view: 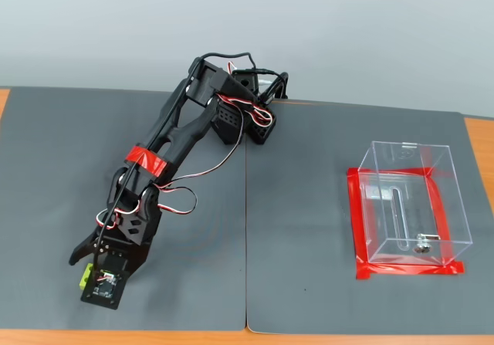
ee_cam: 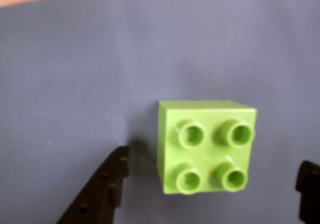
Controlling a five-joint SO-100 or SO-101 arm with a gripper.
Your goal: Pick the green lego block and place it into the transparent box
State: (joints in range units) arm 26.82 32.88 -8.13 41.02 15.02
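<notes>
The green block [ee_cam: 206,148] sits studs-up on the grey mat [ee_cam: 100,73], and in my wrist view it lies between my two dark fingers [ee_cam: 102,189], neither of them touching it. My gripper [ee_cam: 210,194] is spread wider than the block and holds nothing. In the fixed view only a sliver of the block [view: 80,276] shows, at the near left of the mat, under my gripper [view: 85,272]. My arm [view: 174,140] reaches there from its base at the far side. The clear box [view: 407,202] stands well apart on the right, edged with red tape [view: 359,229].
</notes>
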